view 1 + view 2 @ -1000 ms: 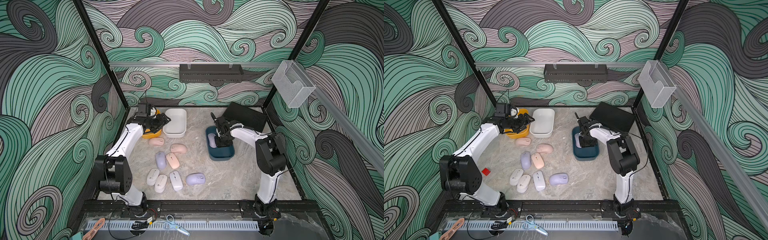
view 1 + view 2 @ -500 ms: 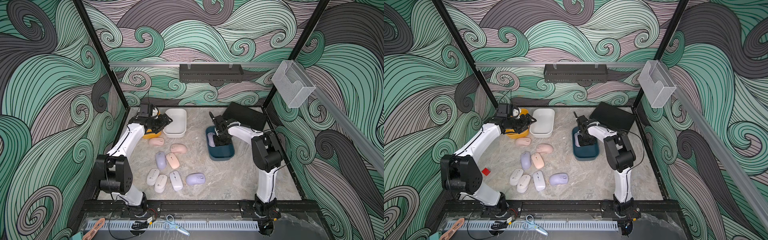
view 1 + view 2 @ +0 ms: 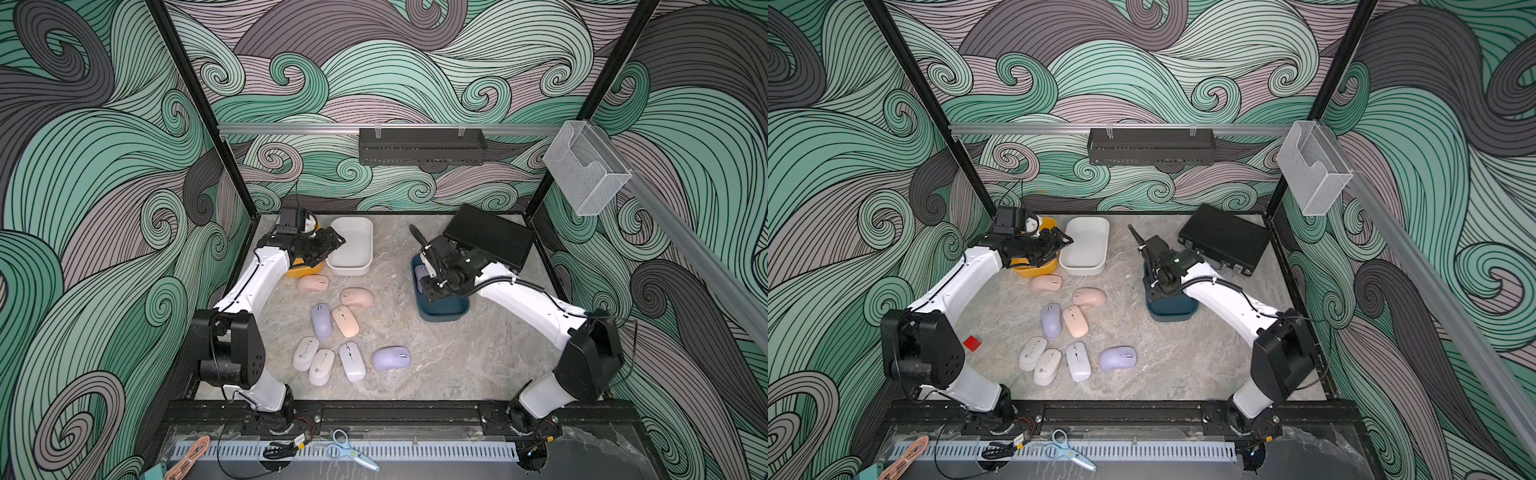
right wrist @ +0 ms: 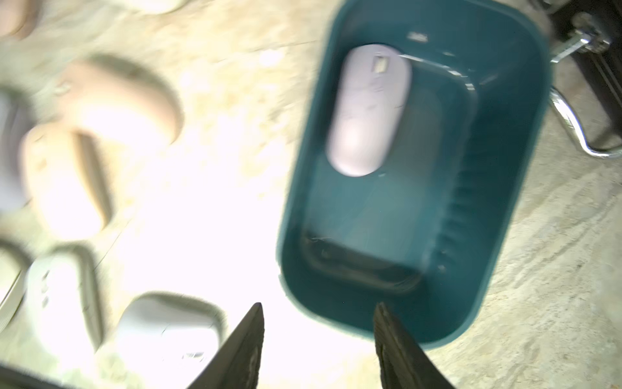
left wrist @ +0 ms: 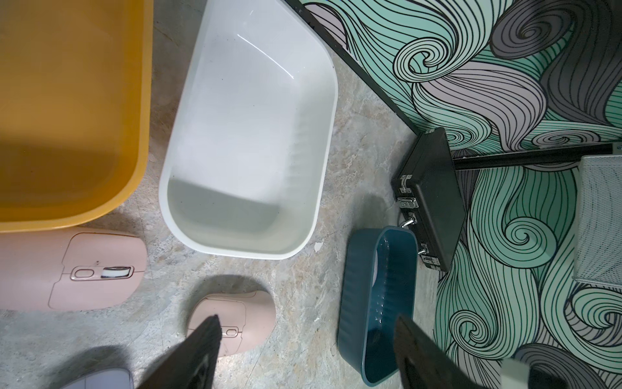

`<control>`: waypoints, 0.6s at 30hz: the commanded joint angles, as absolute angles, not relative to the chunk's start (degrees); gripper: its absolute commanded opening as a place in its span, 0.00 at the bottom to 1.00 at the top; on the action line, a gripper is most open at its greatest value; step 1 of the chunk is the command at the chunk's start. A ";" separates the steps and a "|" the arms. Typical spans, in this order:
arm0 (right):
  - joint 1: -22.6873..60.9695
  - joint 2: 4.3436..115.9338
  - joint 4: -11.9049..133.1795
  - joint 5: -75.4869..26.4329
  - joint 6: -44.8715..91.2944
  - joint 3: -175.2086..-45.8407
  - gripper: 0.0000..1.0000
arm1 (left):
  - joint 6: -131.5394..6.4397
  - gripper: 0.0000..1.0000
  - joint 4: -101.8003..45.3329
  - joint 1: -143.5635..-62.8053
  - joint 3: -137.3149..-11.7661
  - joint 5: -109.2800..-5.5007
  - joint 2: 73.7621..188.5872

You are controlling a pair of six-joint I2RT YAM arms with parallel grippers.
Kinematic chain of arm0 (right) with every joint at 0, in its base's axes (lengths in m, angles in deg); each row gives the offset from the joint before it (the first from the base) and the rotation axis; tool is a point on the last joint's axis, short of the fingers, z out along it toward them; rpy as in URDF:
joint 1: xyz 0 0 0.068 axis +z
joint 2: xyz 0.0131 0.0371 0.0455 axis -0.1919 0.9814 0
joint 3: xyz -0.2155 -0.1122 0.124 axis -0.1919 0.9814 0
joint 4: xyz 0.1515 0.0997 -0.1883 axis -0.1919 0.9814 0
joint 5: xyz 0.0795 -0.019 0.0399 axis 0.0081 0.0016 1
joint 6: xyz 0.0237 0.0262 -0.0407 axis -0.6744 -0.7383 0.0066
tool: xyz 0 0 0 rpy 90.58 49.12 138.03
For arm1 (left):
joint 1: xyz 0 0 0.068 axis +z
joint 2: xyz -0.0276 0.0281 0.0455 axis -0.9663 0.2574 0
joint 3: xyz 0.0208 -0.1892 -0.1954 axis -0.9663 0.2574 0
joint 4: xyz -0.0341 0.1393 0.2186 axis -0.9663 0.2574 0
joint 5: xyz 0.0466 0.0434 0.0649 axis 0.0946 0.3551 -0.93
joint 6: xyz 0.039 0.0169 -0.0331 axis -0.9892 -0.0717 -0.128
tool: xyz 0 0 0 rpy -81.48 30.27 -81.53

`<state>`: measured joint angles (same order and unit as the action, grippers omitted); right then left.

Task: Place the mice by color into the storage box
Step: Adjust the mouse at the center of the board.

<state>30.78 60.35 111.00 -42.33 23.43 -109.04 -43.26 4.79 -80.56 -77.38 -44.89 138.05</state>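
You have one lavender mouse [image 4: 370, 111] lying in the teal bin [image 4: 505, 168], which sits at about 2 o'clock on the table [image 3: 457, 365]. The right wrist view is smeared, so the mouse's detail is hard to read. In the top right view the right gripper [image 4: 318, 308] covers nearly all of it. That gripper hangs over the bin with its jaws parted and nothing between them.

From the table's middle toward 7 o'clock lie the pink mice [image 3: 312, 283] [image 3: 357, 297] [image 3: 345, 321], two lavender mice [image 3: 322, 320] [image 3: 390, 358] and the off-white mice [image 3: 306, 353] [image 3: 322, 365] [image 3: 352, 361], the last three side by side.

At 11 o'clock your left gripper [image 3: 332, 243] hovers between the yellow bin [image 5: 67, 101] and the white bin [image 3: 351, 249], jaws spread and empty. Its arm hides much of the yellow bin from above. One pink mouse lies just beside that bin and is cut off at the edge of the left wrist view.

A black case [image 3: 490, 241] lies at 1 o'clock, close behind the teal bin. A small red block [image 3: 971, 343] shows at 8 o'clock in a top view.
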 commanded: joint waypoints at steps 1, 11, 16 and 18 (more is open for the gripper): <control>36.17 57.02 112.03 -42.62 21.42 -105.47 0.59 | -43.60 0.80 3.34 -82.19 -78.00 -42.13 138.03; 51.83 56.01 105.20 -38.84 20.04 -94.35 0.66 | -44.15 0.84 5.21 -88.62 -80.08 -39.12 143.12; 52.68 60.22 102.14 -37.28 20.39 -91.75 0.68 | -44.53 0.84 6.22 -88.12 -80.34 -40.93 142.72; 52.93 62.18 100.56 -36.60 20.21 -91.13 0.68 | -44.32 0.84 6.19 -87.48 -80.28 -40.90 142.77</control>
